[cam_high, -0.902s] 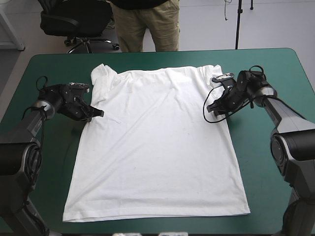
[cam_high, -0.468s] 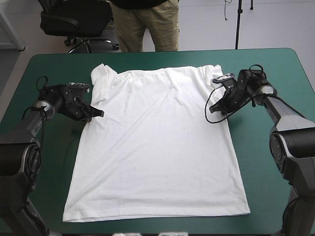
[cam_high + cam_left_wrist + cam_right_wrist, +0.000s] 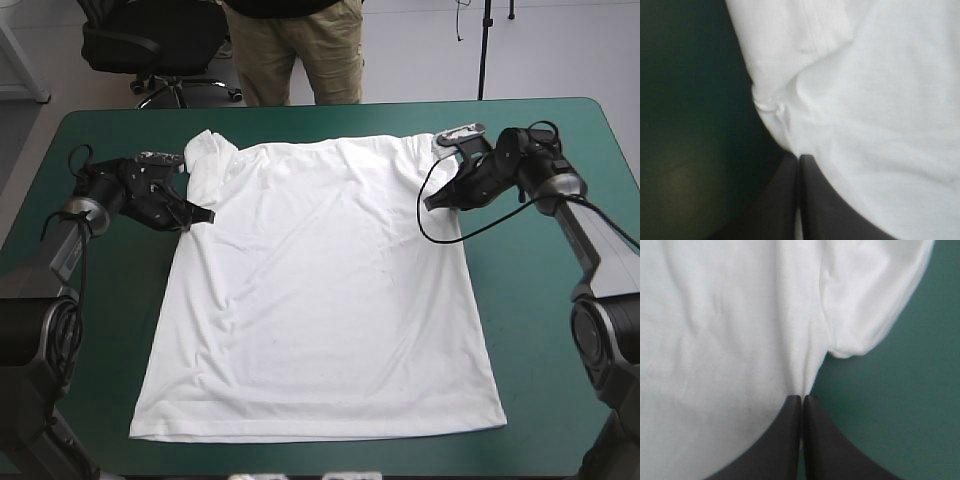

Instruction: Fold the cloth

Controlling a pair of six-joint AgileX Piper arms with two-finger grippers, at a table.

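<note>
Across the middle of the tabletop the T-shirt is spread out, its upper sides lifted off the table by both hands, white and short-sleeved, its collar end toward the far edge and its hem toward the near edge. Soft creases run over the chest, and the hem line is fairly straight. The left-side sleeve is bunched and turned up toward the far edge. The right-side sleeve lies tucked close against the body. The left hand sits at the shirt's side edge just below the bunched sleeve, and the right hand sits at the opposite side edge below the other sleeve.

From above, the whole garment and both arms show, but not how the fingers stand. The wrist views settle that. The left hand's black fingers meet in a point with a thin white sliver of cloth between them, clamped on the shirt's edge at the underarm, where the fabric puckers into a small knot just ahead of the tips. The right hand's black fingers are likewise pressed together on the fabric, which draws into a narrow pleat at their tips, with the sleeve's rounded end just beside it.

The teal-green cover shows smooth on every side of the shirt.
</note>
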